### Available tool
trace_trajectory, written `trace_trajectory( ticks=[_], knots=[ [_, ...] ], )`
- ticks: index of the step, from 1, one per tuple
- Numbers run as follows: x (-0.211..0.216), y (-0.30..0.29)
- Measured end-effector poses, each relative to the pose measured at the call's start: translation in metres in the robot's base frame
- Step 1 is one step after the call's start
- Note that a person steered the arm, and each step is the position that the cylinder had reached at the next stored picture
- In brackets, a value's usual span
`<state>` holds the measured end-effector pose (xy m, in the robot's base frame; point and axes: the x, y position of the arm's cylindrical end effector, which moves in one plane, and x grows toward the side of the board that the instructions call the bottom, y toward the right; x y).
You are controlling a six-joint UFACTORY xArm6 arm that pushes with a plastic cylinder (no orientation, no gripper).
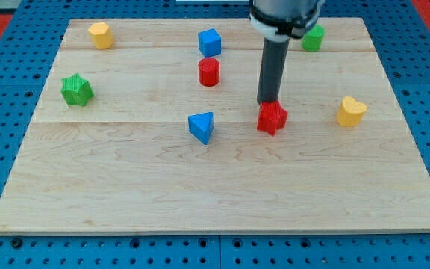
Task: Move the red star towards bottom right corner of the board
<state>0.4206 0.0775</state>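
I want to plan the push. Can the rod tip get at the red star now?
Probably yes: my tip already stands at the red star's top edge, seemingly touching. No block lies between it and the board's bottom right corner.

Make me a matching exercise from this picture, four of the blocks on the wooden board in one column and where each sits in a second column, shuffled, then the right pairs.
Column one:
1. red star-shaped block
2. green star-shaped block
3. yellow heart-shaped block
4. blue cube-shaped block

Column two:
A. near the view's left edge of the board
B. near the view's top, just above the red cylinder block
C. right at my tip
D. toward the view's right edge

Pairs: 1-C, 2-A, 3-D, 4-B
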Motion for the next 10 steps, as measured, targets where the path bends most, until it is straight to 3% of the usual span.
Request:
trace_trajectory(
  ticks=[1,3,5,6,7,8,10],
  knots=[
    [0.039,0.001],
    [0.067,-0.038],
    [0.084,0.052],
    [0.086,0.058],
    [0.092,0.020],
    [0.122,0.066],
    [0.102,0.055]
  ],
)
